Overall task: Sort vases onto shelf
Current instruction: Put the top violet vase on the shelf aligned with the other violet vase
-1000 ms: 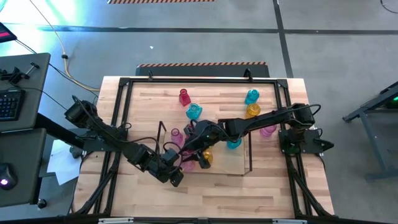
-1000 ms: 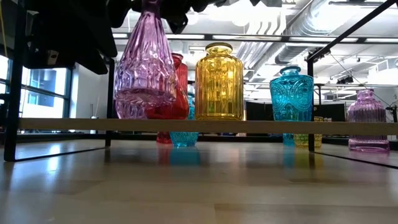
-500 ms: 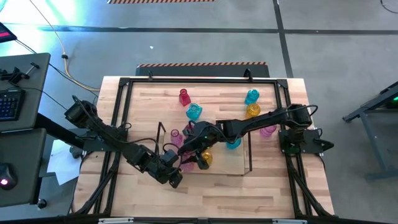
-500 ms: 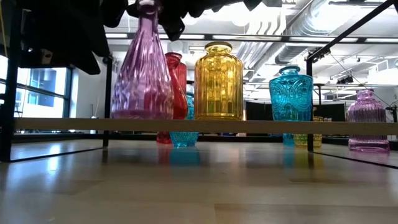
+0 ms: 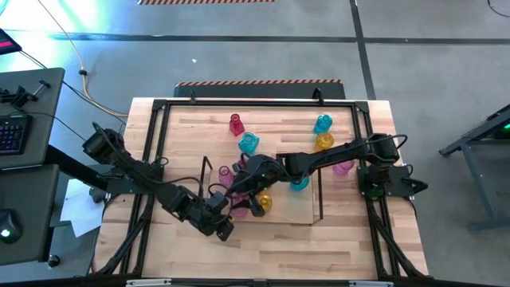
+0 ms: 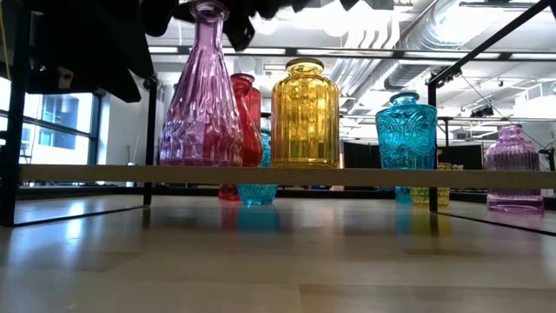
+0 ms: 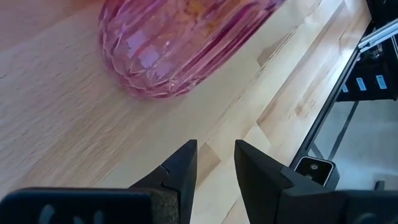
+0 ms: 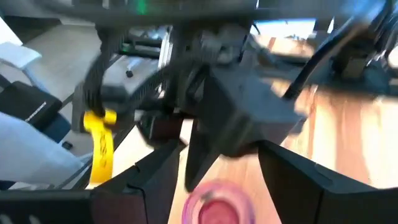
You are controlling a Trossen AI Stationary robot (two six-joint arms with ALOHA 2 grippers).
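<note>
Right gripper (image 8: 214, 180) fingers spread, released, straddling mouth of pink vase (image 6: 201, 100) without clamping it. Pink vase upright on shelf (image 6: 287, 175), beside red vase (image 6: 248, 117) and yellow vase (image 6: 305, 113). Left gripper (image 7: 214, 171) fingers apart, empty, near shelf's front edge.

— What is seen around the worktop (image 5: 263, 247)?
— A grey concrete floor (image 5: 239, 56) marked by dark lines, and a desk with a keyboard (image 5: 11, 131) at the left.
— And beyond?
— Ceiling ducts (image 6: 452, 35), strip lights and a window (image 6: 65, 117) are shown.
</note>
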